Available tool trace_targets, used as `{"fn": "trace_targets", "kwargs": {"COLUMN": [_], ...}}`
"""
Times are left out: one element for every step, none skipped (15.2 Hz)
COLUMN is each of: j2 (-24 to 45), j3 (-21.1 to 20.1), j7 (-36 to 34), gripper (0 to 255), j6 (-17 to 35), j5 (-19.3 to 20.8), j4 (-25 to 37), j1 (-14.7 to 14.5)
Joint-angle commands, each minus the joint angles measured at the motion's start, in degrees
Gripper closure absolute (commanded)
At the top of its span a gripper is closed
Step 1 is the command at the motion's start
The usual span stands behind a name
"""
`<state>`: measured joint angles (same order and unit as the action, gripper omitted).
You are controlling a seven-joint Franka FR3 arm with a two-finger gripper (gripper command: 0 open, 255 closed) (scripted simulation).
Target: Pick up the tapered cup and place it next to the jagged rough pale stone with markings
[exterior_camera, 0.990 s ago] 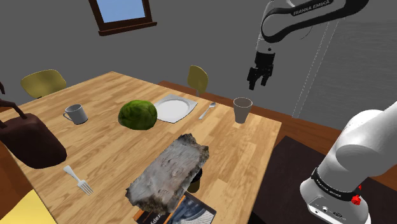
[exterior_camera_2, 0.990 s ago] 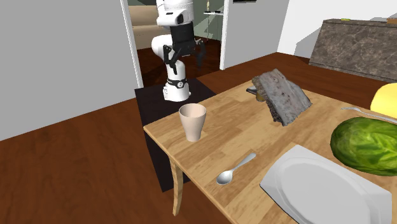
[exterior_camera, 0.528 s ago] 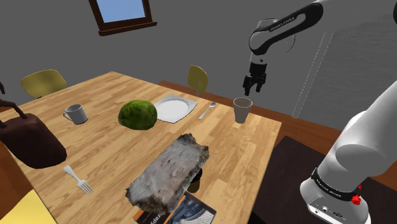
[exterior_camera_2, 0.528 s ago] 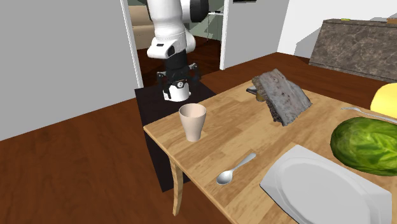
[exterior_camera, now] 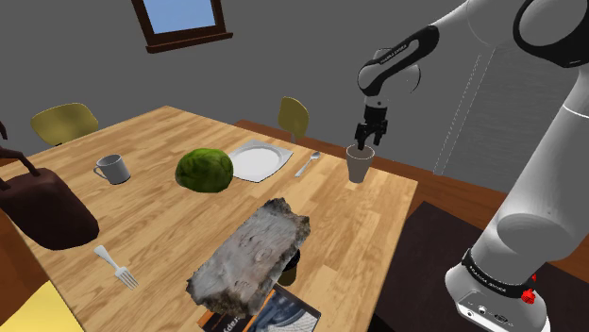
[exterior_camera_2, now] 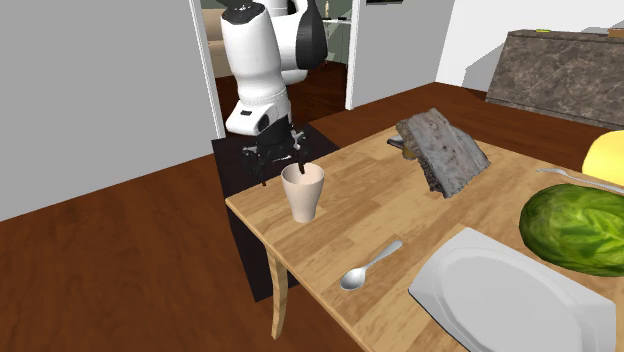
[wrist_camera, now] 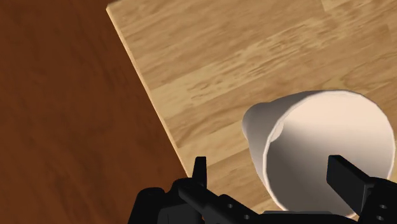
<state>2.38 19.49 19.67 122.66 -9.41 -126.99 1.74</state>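
The black two-finger gripper [exterior_camera: 363, 140] is hanging open over the pale tapered cup [wrist_camera: 318, 137], not holding it. The cup is standing upright near the light wooden table's [wrist_camera: 210, 57] edge. I am guessing it is light, stiff and slippery, so pinching its rim wall is looking best.

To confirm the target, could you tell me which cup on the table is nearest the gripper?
The handleless tapered cup, right below the gripper at the table edge; the handled mug stands far across the table.
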Motion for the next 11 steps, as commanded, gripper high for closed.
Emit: {"fn": "trace_targets", "kwargs": {"j2": [0.7,1.1,1.8,1.8,1.8,1.8,1.8,1.8,1.8,1.8,1.8], "j3": [-0.1,-0.2,-0.3,-0.3,-0.3,-0.3,-0.3,-0.3,-0.3,-0.3,-0.3], "j7": [0.4,0.5,0.8,0.8,0.8,0.8,0.8,0.8,0.8,0.8,0.8], "gripper": [0,0,0,0,0,0,0,0,0,0,0], "j6": [1.6,2.4,3.5,3.5,3.5,3.5,3.5,3.5,3.5,3.5,3.5], "j5": [-0.5,-0.8,-1.2,-1.2,-1.2,-1.2,-1.2,-1.2,-1.2,-1.2,-1.2], "j4": [-0.9,-1.3,-1.9,-1.9,-1.9,-1.9,-1.9,-1.9,-1.9,-1.9,-1.9], "j1": [-0.1,-0.1,-0.1,-0.1,-0.1,-0.1,-0.1,-0.1,-0.1,-0.1,-0.1]}}
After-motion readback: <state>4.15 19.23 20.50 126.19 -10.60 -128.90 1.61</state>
